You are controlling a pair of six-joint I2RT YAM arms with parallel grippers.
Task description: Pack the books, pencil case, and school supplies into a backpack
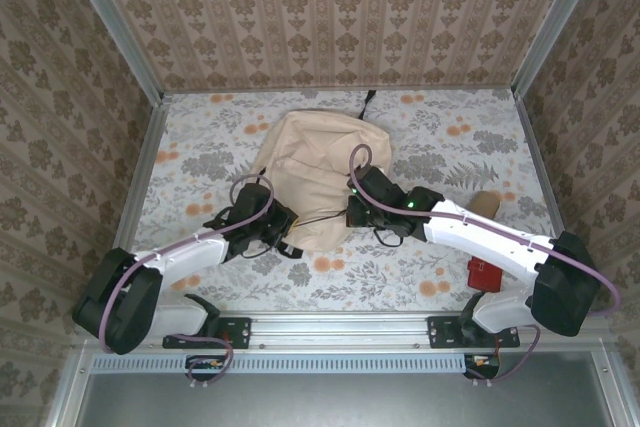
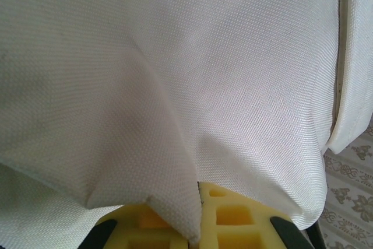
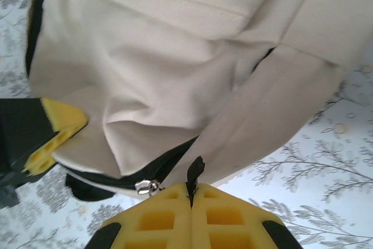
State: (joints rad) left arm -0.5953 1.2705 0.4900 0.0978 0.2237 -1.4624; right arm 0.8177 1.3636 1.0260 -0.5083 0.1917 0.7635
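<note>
The beige backpack [image 1: 318,167] lies in the middle of the table with its black top loop [image 1: 368,99] at the far end. At its near left edge, my left gripper [image 1: 284,223] is shut on a fold of the backpack's fabric [image 2: 175,202], pinched between the yellow fingers [image 2: 239,220]. At the near right edge, my right gripper [image 1: 353,215] is shut on the black zipper pull tab [image 3: 194,173]. The silver slider [image 3: 147,187] sits just left of the tab, on the dark zipper line. The books are out of view.
A small flat red square thing [image 1: 485,272] lies by the right arm's base. A small tan thing [image 1: 487,201] sits right of the backpack, partly behind the right arm. Metal rails and patterned walls edge the floral table [image 1: 200,147].
</note>
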